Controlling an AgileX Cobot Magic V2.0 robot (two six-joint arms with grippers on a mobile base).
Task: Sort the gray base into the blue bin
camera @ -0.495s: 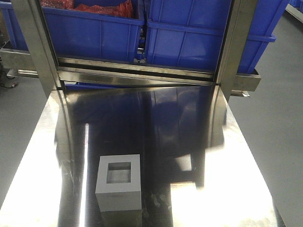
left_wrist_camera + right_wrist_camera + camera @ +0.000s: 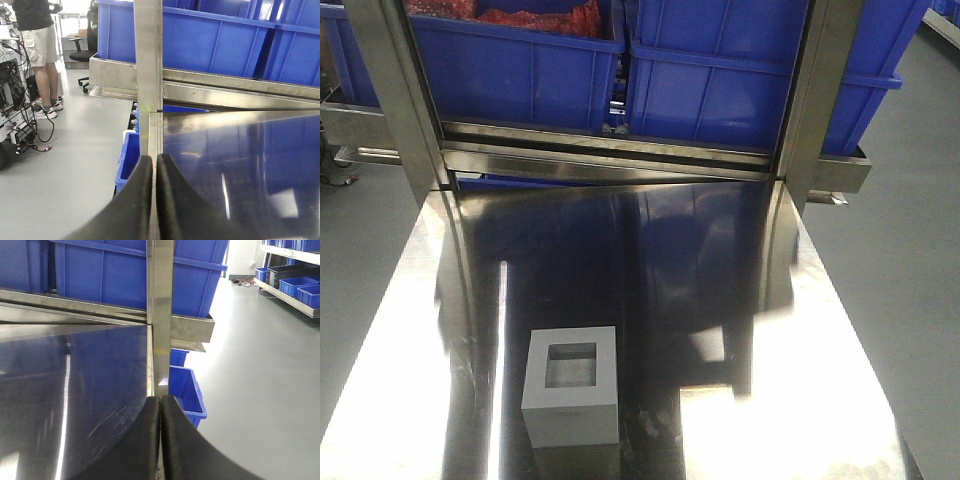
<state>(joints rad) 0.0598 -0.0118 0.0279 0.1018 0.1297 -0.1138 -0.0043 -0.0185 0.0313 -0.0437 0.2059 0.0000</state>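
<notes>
2 grippers: left gripper (image 2: 154,164) and right gripper (image 2: 160,406), both clenched on nothing, black fingers pressed flat together.
Gray base: only the front view catches it! It sits upright on the table (image 2: 820,400), near the front edge and left of centre, at (image 2: 572,385), square recess facing up, well apart from either gripper.
Blue bin: on the steel rack behind the table, right side (image 2: 750,85); a second bin (image 2: 510,70) just beside it on the left holds red material.
Left wrist view: gripper low at the table's left edge, facing a steel post (image 2: 148,55); only here, a person (image 2: 36,45) in shorts stands on the floor to the left.
Right wrist view: gripper at the right edge; a small bin (image 2: 187,390) sits on the floor below, shelves (image 2: 292,287) far right.
</notes>
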